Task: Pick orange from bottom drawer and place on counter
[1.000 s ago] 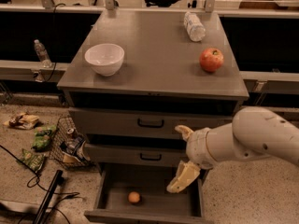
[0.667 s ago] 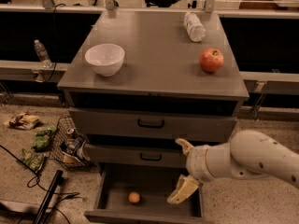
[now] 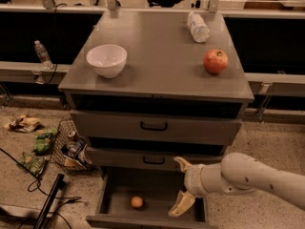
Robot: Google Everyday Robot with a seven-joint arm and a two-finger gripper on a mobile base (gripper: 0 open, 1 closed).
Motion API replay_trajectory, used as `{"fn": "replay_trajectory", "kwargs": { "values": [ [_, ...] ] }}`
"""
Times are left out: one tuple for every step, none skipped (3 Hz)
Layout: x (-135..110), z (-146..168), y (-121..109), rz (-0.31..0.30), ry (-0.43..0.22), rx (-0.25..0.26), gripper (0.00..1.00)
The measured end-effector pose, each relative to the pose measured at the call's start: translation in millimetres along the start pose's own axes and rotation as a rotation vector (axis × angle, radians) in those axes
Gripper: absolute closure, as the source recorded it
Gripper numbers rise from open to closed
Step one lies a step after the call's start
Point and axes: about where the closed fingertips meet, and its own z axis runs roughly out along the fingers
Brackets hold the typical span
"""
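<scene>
Tool [image 3: 174, 186]: positioned over the right half of the open bottom drawer [image 3: 103, 197], level with the drawer's upper edge. Its 2 pale fingers [image 3: 181, 205] are spread wide apart, one above the other, with nothing between them. The tool grips nothing.

Orange [image 3: 137, 202]: resting on the drawer floor, to the left of the tool and slightly below it, near the lower finger but clear of it. No contact.

Bench [image 3: 157, 56]: well above the tool. It carries 3 items. A white bowl [image 3: 106, 59] stands up and to the left of the tool. A red fruit [image 3: 215, 61] sits up and to the right. A clear plastic bottle [image 3: 198, 26] lies on its side beyond the fruit, at the far edge.

2 upper drawers: both closed. The handle of the lower one [image 3: 153, 161] is just left of the tool's upper finger.

Floor: a wire basket [image 3: 71, 147] holding litter stands far left of the tool, against the cabinet.
</scene>
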Motion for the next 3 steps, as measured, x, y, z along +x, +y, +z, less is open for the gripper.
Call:
{"fn": "replay_trajectory", "kwargs": {
  "values": [
    [52.4,81.2,-7.5,0.029,0.004,-0.094,0.00],
    [50.9,83.4,0.4,0.043,-0.005,-0.097,0.00],
    [54.1,94.2,2.7,0.049,-0.007,-0.104,0.00]
  ]
}}
